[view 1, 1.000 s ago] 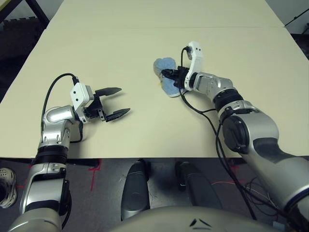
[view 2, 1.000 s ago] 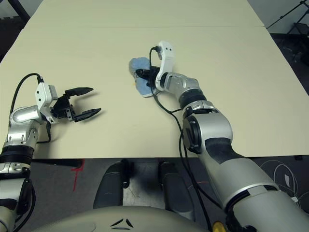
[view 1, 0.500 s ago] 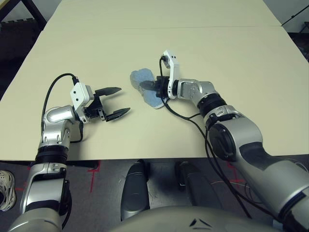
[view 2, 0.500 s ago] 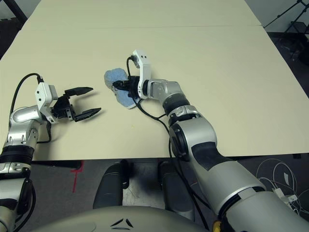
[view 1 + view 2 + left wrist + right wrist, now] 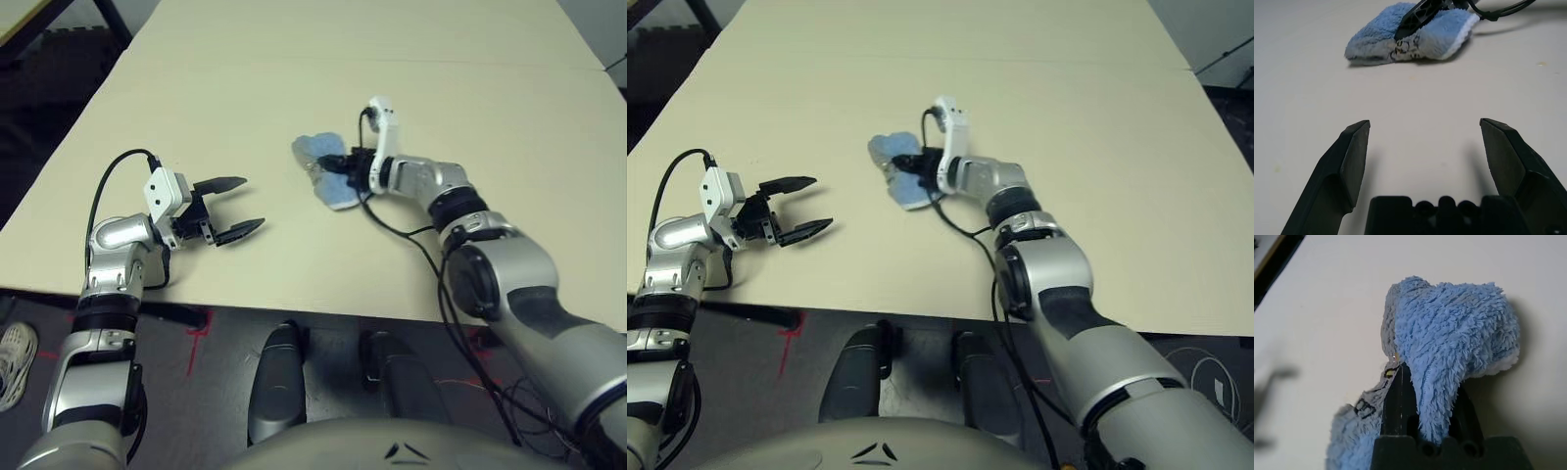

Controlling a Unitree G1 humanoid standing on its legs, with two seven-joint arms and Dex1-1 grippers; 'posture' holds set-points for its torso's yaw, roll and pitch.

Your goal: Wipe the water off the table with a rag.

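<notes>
We see the rag (image 5: 324, 174) lying on the pale cream surface (image 5: 470, 117), a little past the middle of it and in front of the thin seam line (image 5: 294, 61) that crosses it. The rag is light blue, crumpled and folded over itself, with a white edge and a black printed drawing on the lower fold. The right gripper (image 5: 338, 164) reaches toward the left side, and its black fingers (image 5: 1398, 404) are closed tightly on a fold of the rag, so the cloth bulges up over them and hangs on both sides. The lower part of the rag touches the surface.

The left gripper (image 5: 233, 207) is well apart from the rag, near the front edge of the surface on the left side. Its fingers (image 5: 1354, 156) are spread wide with nothing between them, and they point toward the rag. From the left wrist view we see the rag ahead, with one finger of the right gripper pressed into it and a black cable (image 5: 1508, 10) running behind.

On the surface near the rag we notice one very small yellowish speck (image 5: 1541, 63); we cannot tell with certainty if it is the water. A black cable (image 5: 402, 227) hangs from the right wrist and lies along the silver forearm (image 5: 431, 181).
</notes>
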